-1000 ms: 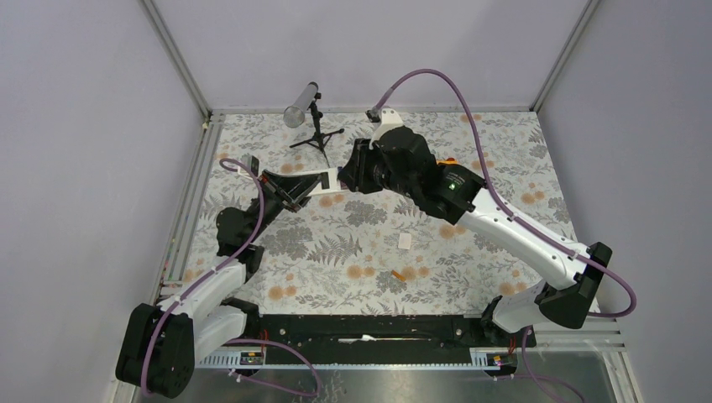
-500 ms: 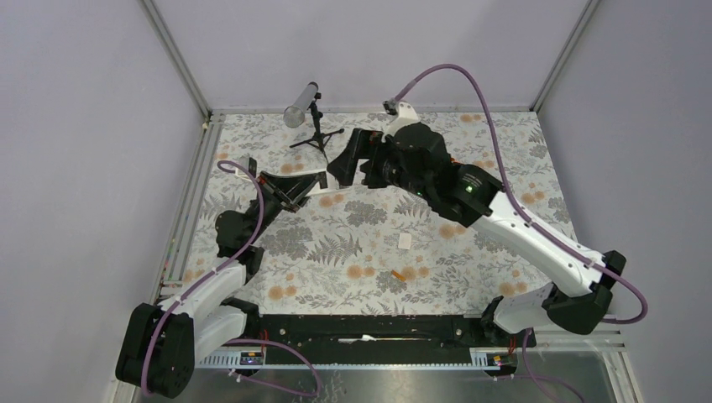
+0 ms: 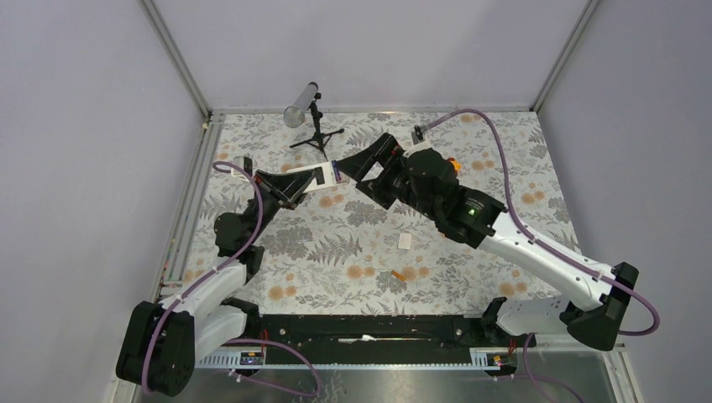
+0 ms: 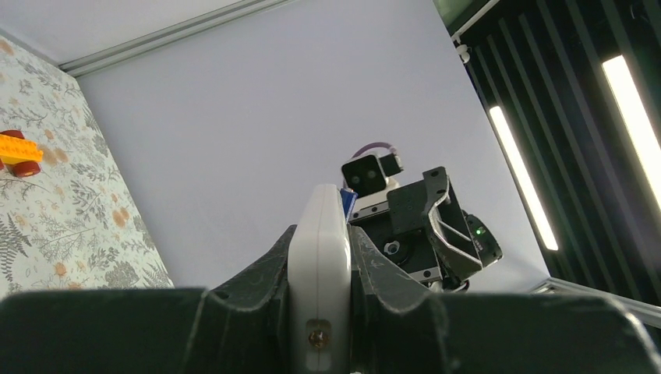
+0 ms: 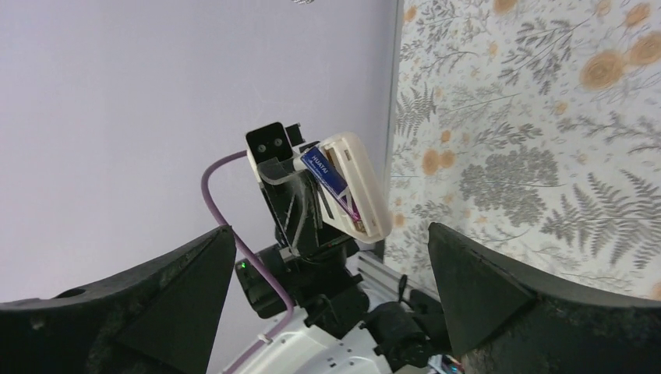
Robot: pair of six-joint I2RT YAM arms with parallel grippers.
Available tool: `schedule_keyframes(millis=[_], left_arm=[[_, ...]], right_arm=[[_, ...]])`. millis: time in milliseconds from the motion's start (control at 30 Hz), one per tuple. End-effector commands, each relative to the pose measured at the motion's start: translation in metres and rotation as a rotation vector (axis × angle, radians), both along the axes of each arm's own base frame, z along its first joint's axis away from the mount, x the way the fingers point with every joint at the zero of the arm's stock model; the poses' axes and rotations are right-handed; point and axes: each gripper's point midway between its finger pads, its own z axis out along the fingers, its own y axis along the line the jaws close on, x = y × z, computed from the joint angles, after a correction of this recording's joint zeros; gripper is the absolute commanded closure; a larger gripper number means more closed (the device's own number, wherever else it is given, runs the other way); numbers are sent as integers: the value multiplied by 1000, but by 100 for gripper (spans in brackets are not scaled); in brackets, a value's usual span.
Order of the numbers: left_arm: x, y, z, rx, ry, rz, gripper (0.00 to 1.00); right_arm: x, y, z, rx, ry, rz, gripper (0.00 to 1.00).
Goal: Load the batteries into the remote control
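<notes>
My left gripper (image 3: 304, 183) is shut on the remote control (image 3: 323, 176) and holds it up off the table, white back showing. In the left wrist view the remote (image 4: 319, 257) stands edge-on between the fingers. A blue-purple battery (image 5: 327, 173) lies in the remote's (image 5: 360, 187) open compartment, one end sticking out past the edge (image 4: 348, 204). My right gripper (image 3: 363, 172) hangs open just right of the remote's end with nothing between its fingers (image 5: 507, 300). The orange battery (image 3: 398, 275) lies on the table near the front.
A small white cover piece (image 3: 405, 242) lies on the flowered mat at the middle. A mini tripod with a grey cylinder (image 3: 309, 117) stands at the back. An orange toy car (image 4: 17, 150) sits at the back right, mostly hidden behind the right arm in the top view.
My right gripper has opened wide but is still close by the remote's end. The blue-purple battery stays in the remote. The left arm has barely moved.
</notes>
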Motion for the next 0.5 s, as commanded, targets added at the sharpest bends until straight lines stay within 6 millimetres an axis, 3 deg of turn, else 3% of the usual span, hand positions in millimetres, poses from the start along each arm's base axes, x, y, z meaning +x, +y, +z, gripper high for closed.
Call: schedule_keyframes(millis=[0, 467], left_arm=[[-4, 5, 25, -46, -88, 18, 100], [-7, 3, 28, -16, -122, 23, 100]], right_arm=[[10, 15, 36, 255, 39, -44, 0], [21, 45, 26, 405, 206, -44, 1]])
